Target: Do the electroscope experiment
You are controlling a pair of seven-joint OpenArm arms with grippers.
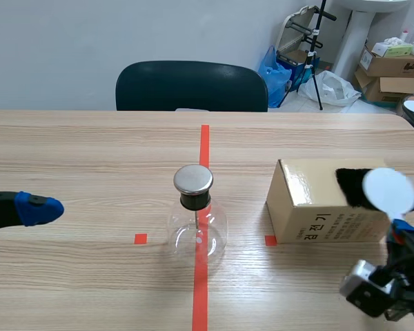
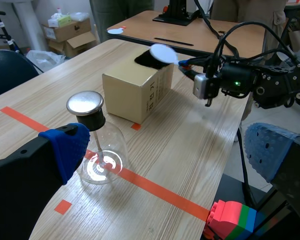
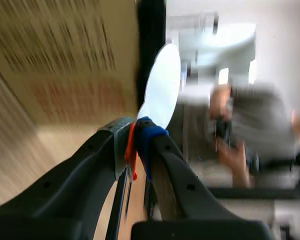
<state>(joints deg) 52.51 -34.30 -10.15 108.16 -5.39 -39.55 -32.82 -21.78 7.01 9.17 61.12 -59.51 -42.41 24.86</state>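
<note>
Glass flask (image 1: 196, 231) had a thin rod (image 1: 196, 219) inside. R tool (image 3: 136, 145) pinched white disc (image 3: 162, 87) by box (image 1: 310, 203). L tool (image 2: 167, 147) wide open. L wrist view alone showed toy blocks (image 2: 232, 220).

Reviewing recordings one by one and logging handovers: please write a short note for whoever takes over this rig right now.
Left claw: open, empty, raised at the table's left, apart from the flask.
Right claw: shut on the thin orange-red handle of the white round disc paddle. The disc is up by the black fuzzy patch on the tan cardboard box; contact unclear.
Clear glass flask electroscope stands on the red tape line, with nothing touching its metal cap.
Done: paddle in grip.
Left, probably: rub the disc on the patch, then bring it to the cap.
</note>
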